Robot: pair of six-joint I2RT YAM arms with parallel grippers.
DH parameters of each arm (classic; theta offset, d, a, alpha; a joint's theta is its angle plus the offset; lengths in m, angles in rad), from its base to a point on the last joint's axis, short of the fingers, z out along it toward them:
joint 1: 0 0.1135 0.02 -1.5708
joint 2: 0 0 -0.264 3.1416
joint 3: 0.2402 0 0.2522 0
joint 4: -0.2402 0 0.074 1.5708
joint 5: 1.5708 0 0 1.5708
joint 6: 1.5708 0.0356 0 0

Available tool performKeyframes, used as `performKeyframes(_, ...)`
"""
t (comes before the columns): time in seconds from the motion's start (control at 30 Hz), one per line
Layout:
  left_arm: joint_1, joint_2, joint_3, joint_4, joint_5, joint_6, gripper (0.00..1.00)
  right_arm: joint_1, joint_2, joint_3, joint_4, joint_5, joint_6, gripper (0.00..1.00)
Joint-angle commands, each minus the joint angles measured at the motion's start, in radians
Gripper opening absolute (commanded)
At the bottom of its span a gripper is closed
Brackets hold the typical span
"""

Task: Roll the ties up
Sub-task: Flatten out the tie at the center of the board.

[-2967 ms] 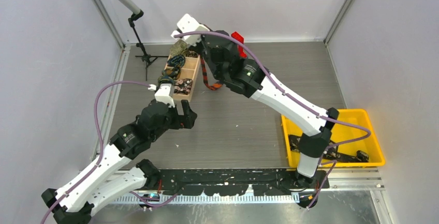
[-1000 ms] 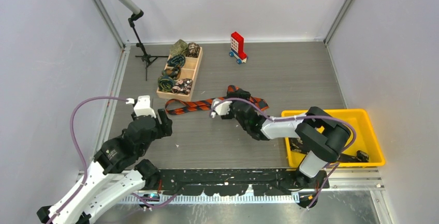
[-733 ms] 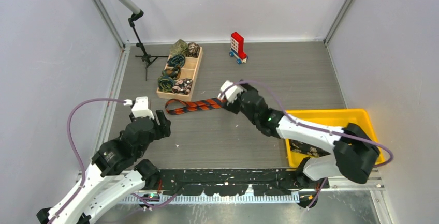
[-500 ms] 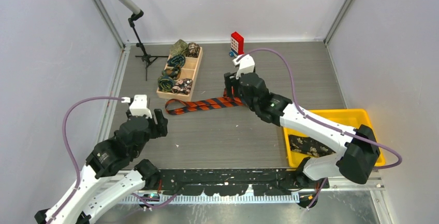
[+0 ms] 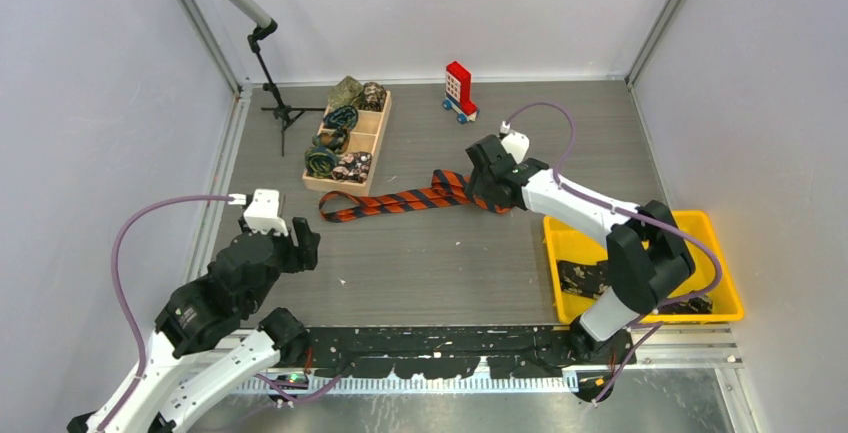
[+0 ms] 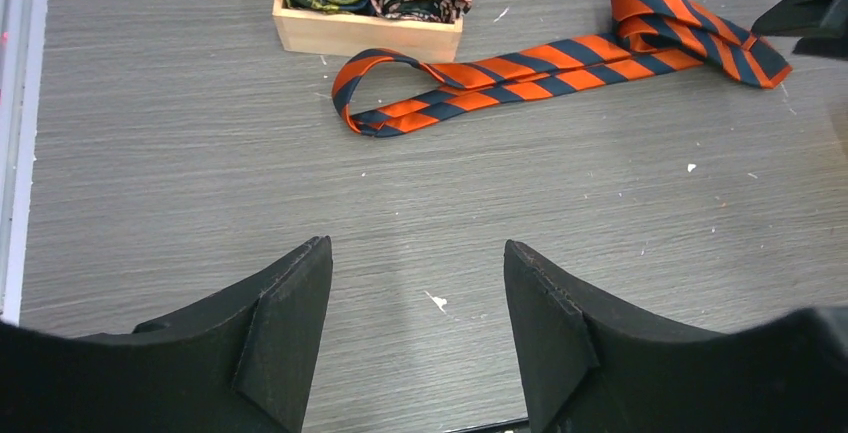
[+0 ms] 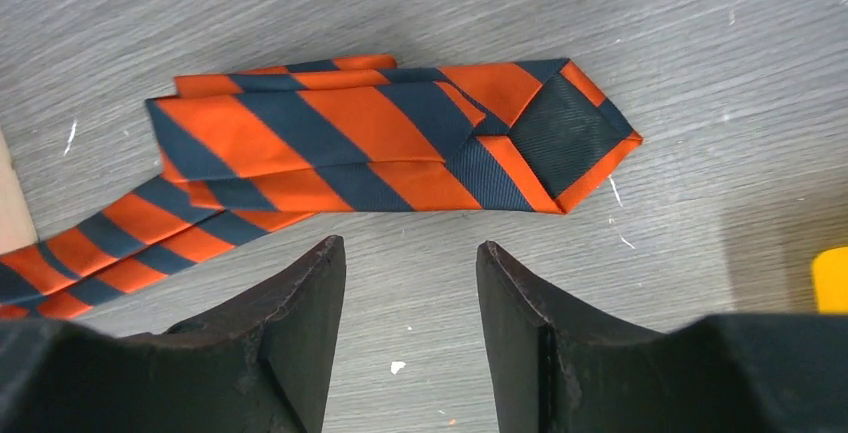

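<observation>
Wooden box [image 5: 378, 149]: sits on the desk [image 5: 450, 253] and holds rolled ties [image 5: 340, 118] in its little spaces.
Striped tie [image 5: 400, 200]: orange and dark blue. It lies flat on the desk. One looped end is just in front of the box's near end, not touching it. The rest runs off to the right of the box.
Wide end of the tie [image 7: 540, 138]: the end farthest from the box. It is folded back over itself, with the point facing away from the box.
Right fingers [image 7: 410, 273]: open, with nothing between them. They are low over the desk, just beside the folded wide end.
Left fingers [image 6: 415, 283]: open and empty. They are in front of the box, well apart from the tie.
Toy block [image 5: 459, 88]: red and white, standing to the right of the box's far end.
Yellow bin [image 5: 725, 283]: far to the right of the box, with dark ties [image 5: 585, 275] inside.
</observation>
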Motion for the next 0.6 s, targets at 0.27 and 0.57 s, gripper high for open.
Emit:
performKeyframes(0.27, -0.001, -0.037, -0.003, 0.000, -0.024, 0.000, 0.64, -0.171, 0.165, -0.012, 0.119, -0.240, 0.052, 0.51)
performKeyframes(0.57, -0.001, -0.040, -0.002, -0.003, -0.030, 0.002, 0.63, -0.294, 0.259, -0.030, 0.128, -0.276, 0.034, 0.49)
